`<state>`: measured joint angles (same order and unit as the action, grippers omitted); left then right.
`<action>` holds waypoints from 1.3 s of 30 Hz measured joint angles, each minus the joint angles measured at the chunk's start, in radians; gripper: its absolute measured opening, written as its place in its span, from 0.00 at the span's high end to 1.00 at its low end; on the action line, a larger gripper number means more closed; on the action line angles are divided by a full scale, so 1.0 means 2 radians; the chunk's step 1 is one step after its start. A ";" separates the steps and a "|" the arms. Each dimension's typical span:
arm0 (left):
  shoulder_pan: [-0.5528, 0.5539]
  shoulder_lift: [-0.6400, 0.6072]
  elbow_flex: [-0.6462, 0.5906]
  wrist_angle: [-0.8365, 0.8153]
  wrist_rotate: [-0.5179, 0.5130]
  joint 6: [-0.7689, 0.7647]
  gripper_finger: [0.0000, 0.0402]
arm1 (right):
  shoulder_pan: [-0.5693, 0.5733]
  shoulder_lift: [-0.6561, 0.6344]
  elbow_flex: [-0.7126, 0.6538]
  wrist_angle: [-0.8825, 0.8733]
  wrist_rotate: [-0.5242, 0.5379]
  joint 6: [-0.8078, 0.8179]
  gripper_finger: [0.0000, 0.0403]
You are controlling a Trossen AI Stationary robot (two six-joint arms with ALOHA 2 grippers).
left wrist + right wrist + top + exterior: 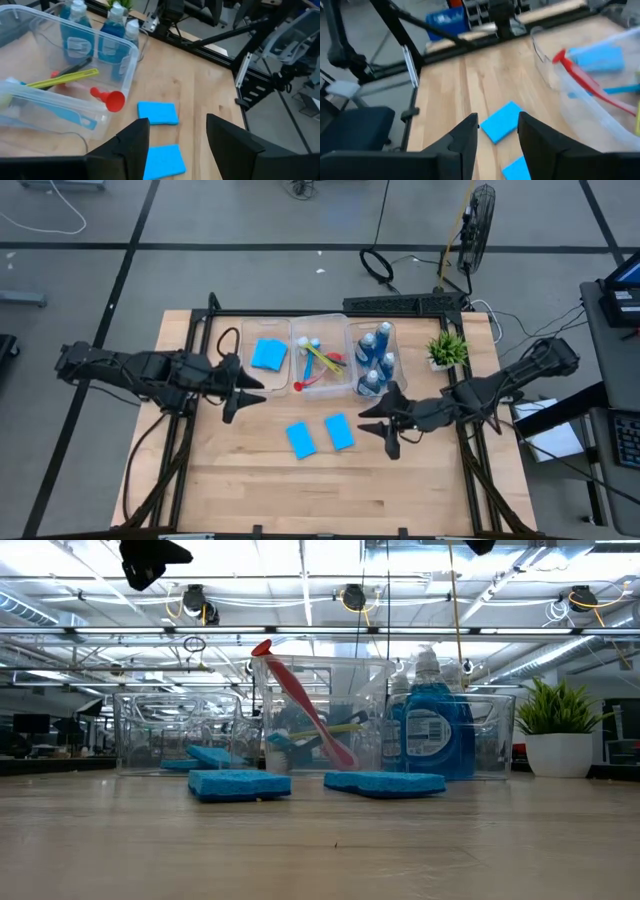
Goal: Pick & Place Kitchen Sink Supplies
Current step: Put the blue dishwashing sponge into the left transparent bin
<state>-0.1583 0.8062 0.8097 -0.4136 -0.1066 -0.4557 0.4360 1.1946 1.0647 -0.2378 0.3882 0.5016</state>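
Wooden tabletop [250, 470] carries three clear bins in a row at its far side: the left bin [264, 357] holds overlapping sponges [269, 354], the middle bin [322, 358] holds the brushes, with the red brush [318, 377] leaning out over its rim, and the right bin [373, 358] holds the blue bottles [376, 360]. A potted plant [446, 349] stands beside the right bin. Two sponges lie loose on the bare wood in front of the bins, the left sponge [300, 439] and the right sponge [339, 431], close together but not touching.

The left claw [240, 388] hovers above the tabletop in front of the left bin, fingers parted and holding nothing. The right claw [380, 418] hovers just beside the right sponge, fingers also parted and empty; its wrist view shows a loose sponge between its fingertips, farther off.

The step in hand looks like picking up a loose sponge, probably with the right claw. To do it well, it should centre over the sponge, turn so the fingers straddle the short side, come down until the tips nearly touch wood, then close gently, since the sponge is soft and thin. Keep clear of the neighbouring sponge and the bin walls.
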 joint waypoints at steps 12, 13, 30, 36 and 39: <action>-0.023 0.000 0.000 -0.002 0.000 0.000 0.54 | -0.005 0.125 0.113 -0.189 -0.070 0.133 0.70; -0.023 0.000 0.000 -0.002 0.000 -0.001 0.54 | -0.007 0.133 0.115 -0.197 -0.074 0.149 0.70; -0.023 0.000 0.000 -0.009 0.000 -0.007 0.54 | -0.062 0.213 0.117 -0.217 -0.117 0.319 0.70; -0.023 0.000 0.000 -0.016 0.000 -0.007 0.54 | -0.064 0.239 0.117 -0.177 -0.118 0.319 0.70; -0.023 0.000 0.000 -0.021 0.000 -0.007 0.54 | -0.067 0.246 0.116 -0.176 -0.118 0.319 0.70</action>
<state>-0.2050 0.8062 0.8097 -0.4562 -0.1057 -0.4690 0.3013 1.6857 1.2975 -0.5896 0.1528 1.1397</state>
